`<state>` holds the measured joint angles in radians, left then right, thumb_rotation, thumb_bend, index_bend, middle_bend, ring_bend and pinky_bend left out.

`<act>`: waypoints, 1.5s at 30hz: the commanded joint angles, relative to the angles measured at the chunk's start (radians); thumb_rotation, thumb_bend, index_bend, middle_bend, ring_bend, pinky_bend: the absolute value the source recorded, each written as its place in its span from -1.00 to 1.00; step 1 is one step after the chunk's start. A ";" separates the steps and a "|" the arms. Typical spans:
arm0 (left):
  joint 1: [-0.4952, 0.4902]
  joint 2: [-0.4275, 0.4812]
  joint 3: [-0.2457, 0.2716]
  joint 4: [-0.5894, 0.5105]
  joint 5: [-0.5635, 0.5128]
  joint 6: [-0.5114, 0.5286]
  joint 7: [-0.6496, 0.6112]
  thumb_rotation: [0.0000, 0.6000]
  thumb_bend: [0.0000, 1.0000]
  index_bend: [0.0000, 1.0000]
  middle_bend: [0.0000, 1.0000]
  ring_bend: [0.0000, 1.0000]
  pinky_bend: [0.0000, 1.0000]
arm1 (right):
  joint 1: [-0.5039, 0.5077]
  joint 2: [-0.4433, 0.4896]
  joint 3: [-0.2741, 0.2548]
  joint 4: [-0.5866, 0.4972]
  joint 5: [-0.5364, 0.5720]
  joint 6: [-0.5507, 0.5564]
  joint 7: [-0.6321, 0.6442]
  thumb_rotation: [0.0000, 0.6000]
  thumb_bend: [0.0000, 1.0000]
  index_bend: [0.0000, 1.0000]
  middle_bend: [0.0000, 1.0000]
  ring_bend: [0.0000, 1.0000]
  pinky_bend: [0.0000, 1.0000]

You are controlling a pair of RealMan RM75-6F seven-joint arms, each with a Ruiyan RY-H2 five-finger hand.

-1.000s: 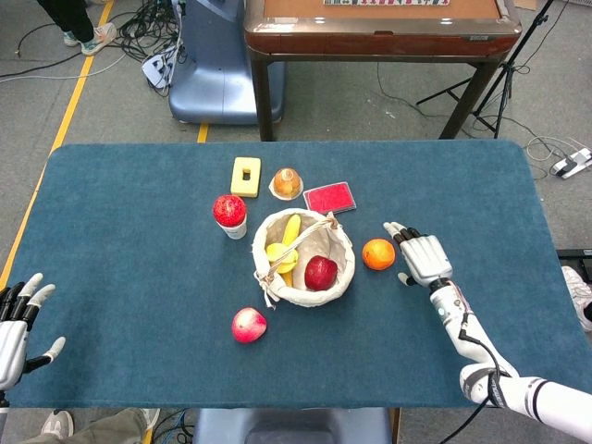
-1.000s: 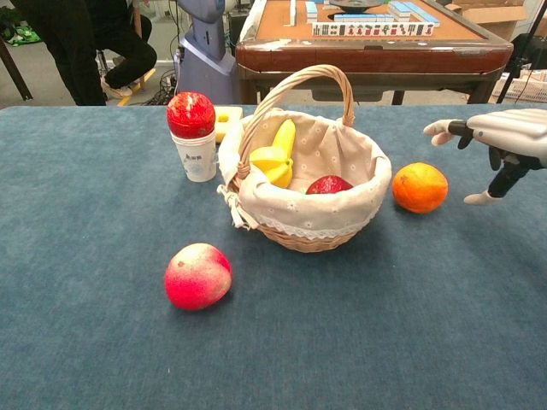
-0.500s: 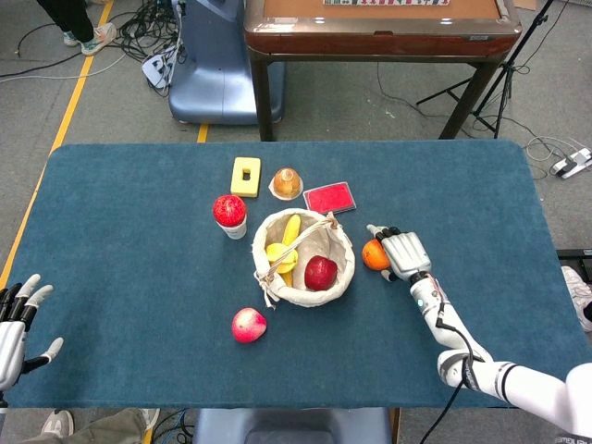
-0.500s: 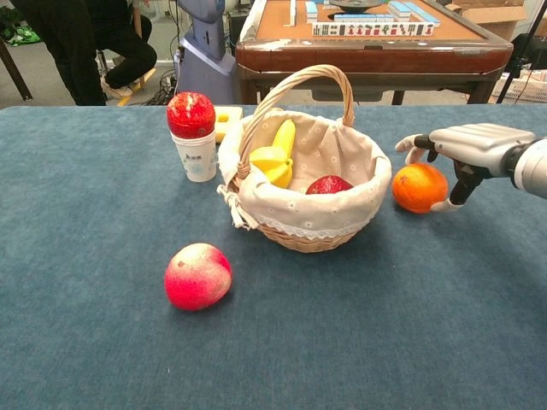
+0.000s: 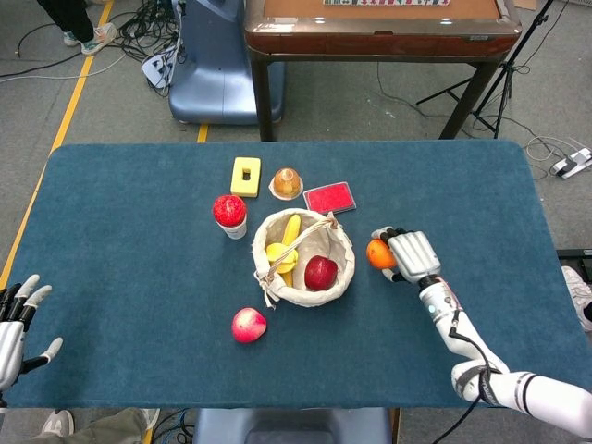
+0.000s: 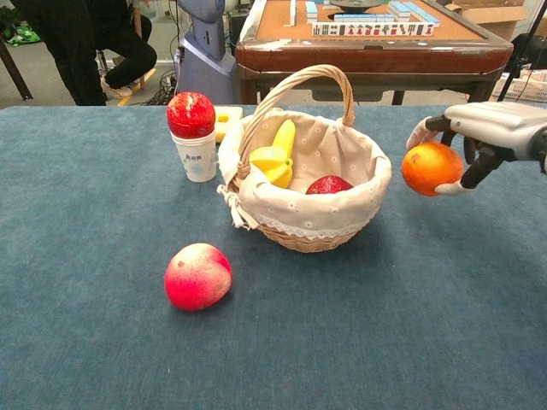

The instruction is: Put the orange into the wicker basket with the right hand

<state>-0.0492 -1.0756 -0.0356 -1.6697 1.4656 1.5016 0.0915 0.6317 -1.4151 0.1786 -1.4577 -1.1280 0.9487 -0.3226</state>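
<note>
Around the orange (image 6: 432, 167), the fingers (image 6: 422, 131) of the right hand (image 6: 487, 128) curl over the top while the thumb props it from below, so the fruit is held. The chest view shows it lifted clear of the blue worktop (image 6: 427, 325), level with the rim of the wicker basket (image 6: 308, 224) and just beside it on the right, not touching. The head view, looking down, cannot show that lift; there the orange (image 5: 378, 253) sits against the front of the right hand (image 5: 412, 256), just right of the wicker basket (image 5: 338, 277).

The basket is lined with pale cloth and holds yellow fruit (image 5: 285, 248) and a red apple (image 5: 321, 273). A second reddish apple (image 6: 197, 276) lies on the worktop in front of the basket. A paper cup (image 6: 197, 154) topped with a red fruit (image 6: 190, 114) stands to the basket's left.

Only the head view shows the left hand (image 5: 17, 326), at the worktop's near left edge, fingers spread and holding nothing. That view also shows a yellow block (image 5: 245, 176), a small domed cup (image 5: 286, 183) and a red flat pack (image 5: 329, 198) beyond the basket; the chest view hides most of these behind the basket.
</note>
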 commanded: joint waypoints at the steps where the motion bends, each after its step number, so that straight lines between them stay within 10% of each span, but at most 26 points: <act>1: -0.001 0.000 0.001 0.003 0.004 -0.001 -0.003 1.00 -0.48 -0.65 -1.00 -1.00 -1.00 | -0.059 0.133 -0.005 -0.156 -0.060 0.079 0.056 1.00 -0.37 -0.15 -0.23 -0.25 -0.03; 10: -0.002 -0.001 0.002 0.003 0.017 0.005 -0.011 1.00 -0.48 -0.65 -1.00 -1.00 -1.00 | -0.081 0.240 -0.008 -0.329 -0.149 0.094 0.170 1.00 -0.37 -0.15 -0.25 -0.25 -0.03; 32: 0.007 0.002 0.003 0.015 0.015 0.011 -0.030 1.00 -0.48 -0.65 -1.00 -1.00 -1.00 | -0.025 0.099 -0.029 -0.295 -0.260 0.089 0.226 1.00 -0.37 -0.88 -0.75 -0.61 -0.03; 45: 0.007 0.006 0.000 0.017 0.010 0.009 -0.036 1.00 -0.48 -0.65 -1.00 -1.00 -1.00 | -0.217 0.230 -0.111 -0.295 -0.306 0.336 0.158 1.00 -0.37 -0.88 -0.75 -0.61 -0.03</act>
<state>-0.0424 -1.0693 -0.0360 -1.6526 1.4754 1.5113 0.0559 0.4642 -1.2132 0.0909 -1.7621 -1.4305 1.2307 -0.1384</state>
